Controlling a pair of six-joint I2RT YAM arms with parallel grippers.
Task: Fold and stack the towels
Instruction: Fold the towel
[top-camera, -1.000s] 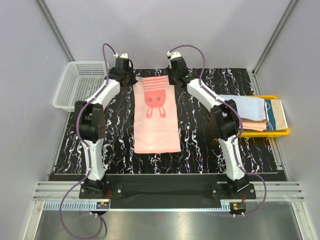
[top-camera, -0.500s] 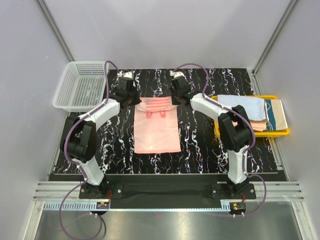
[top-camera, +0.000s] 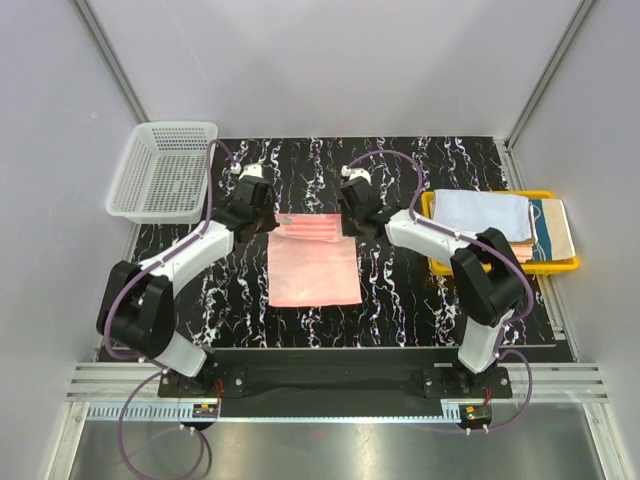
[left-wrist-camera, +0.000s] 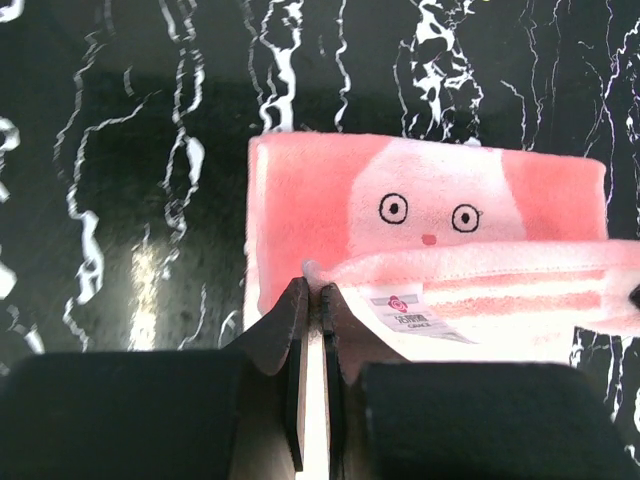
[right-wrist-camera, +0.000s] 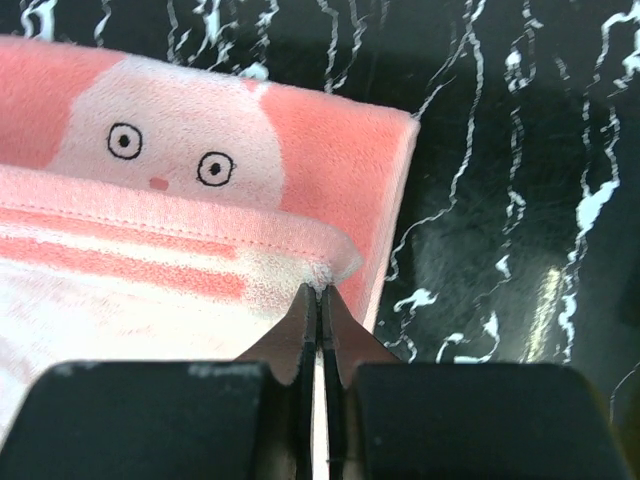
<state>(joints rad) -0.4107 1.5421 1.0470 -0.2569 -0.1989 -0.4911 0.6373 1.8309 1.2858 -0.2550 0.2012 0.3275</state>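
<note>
to fold well, the arms should carry the lifted edge of the pink towel (top-camera: 313, 275) level and at one pace toward the near hem, releasing only when corners meet. the left gripper (left-wrist-camera: 312, 292) pinches the edge's left corner, the right gripper (right-wrist-camera: 320, 290) its right corner; the rest of the towel lies flat under and beyond the jaws. both arms reach forward, elbows bowed outward, wrists low.
</note>
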